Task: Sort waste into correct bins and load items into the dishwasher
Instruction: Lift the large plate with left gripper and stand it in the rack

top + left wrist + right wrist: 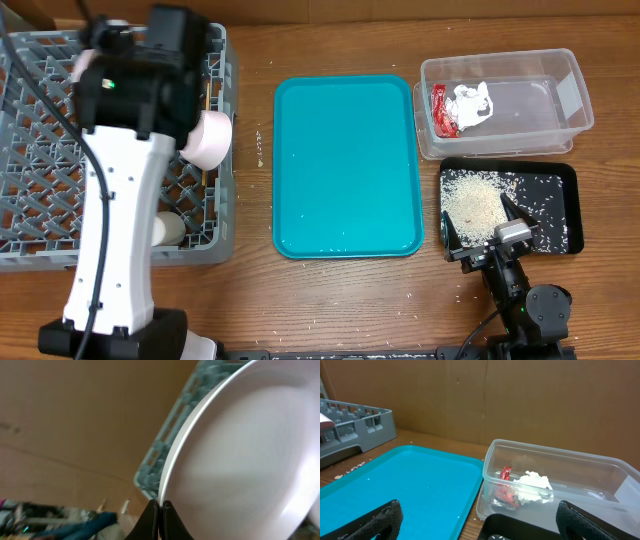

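My left gripper is shut on the rim of a small pink bowl and holds it over the right side of the grey dish rack. The bowl also shows in the overhead view. A small white cup lies in the rack. My right gripper is open and empty over the front left of the black tray, which holds rice grains. The clear tub holds the red wrapper and the white tissue. Both also show in the right wrist view: wrapper, tissue.
The teal serving tray lies bare between the rack and the bins and shows in the right wrist view. Stray rice grains are scattered on the wooden table by the tray's edges. The left arm's white body covers the rack's front middle.
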Available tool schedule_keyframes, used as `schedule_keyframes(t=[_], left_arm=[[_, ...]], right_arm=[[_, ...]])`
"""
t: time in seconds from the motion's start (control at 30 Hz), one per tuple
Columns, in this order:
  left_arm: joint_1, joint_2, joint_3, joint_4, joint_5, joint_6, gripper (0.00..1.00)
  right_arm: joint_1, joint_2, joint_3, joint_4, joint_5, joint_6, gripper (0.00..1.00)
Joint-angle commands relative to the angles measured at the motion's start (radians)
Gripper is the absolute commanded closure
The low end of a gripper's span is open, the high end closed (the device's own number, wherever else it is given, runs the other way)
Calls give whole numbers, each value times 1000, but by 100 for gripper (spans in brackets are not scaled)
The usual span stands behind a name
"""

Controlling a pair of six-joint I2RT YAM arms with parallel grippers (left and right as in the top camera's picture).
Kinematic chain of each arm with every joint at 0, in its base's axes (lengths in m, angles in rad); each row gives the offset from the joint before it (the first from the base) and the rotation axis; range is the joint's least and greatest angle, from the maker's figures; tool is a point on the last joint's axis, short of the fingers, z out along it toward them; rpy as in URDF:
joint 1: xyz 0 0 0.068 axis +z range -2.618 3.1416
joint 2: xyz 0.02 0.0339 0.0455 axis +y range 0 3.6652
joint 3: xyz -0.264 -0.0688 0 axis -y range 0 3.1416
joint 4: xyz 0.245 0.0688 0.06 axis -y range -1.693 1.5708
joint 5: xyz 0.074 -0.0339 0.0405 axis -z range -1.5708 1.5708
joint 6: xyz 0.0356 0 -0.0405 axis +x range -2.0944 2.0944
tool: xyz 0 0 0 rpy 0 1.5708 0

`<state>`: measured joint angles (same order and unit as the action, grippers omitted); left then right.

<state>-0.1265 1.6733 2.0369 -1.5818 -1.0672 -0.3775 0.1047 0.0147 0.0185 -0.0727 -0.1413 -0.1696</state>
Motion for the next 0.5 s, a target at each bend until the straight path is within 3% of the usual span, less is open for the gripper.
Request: schedule_keyframes(t=[0.0,0.1,0.37,0.47], left_arm=[[84,13,-47,50,-105,0,96],[167,20,-106,173,-100,43,96],[317,39,-274,539,55,399,96],[354,43,-312,639,79,479,96]], right_arm=[[-1,-11,-11,3,10,-3,1],[-1,-12,-11,3,10,-3,0],[-1,-12,-11,3,10,-3,0],[-1,-12,-11,3,10,-3,0]])
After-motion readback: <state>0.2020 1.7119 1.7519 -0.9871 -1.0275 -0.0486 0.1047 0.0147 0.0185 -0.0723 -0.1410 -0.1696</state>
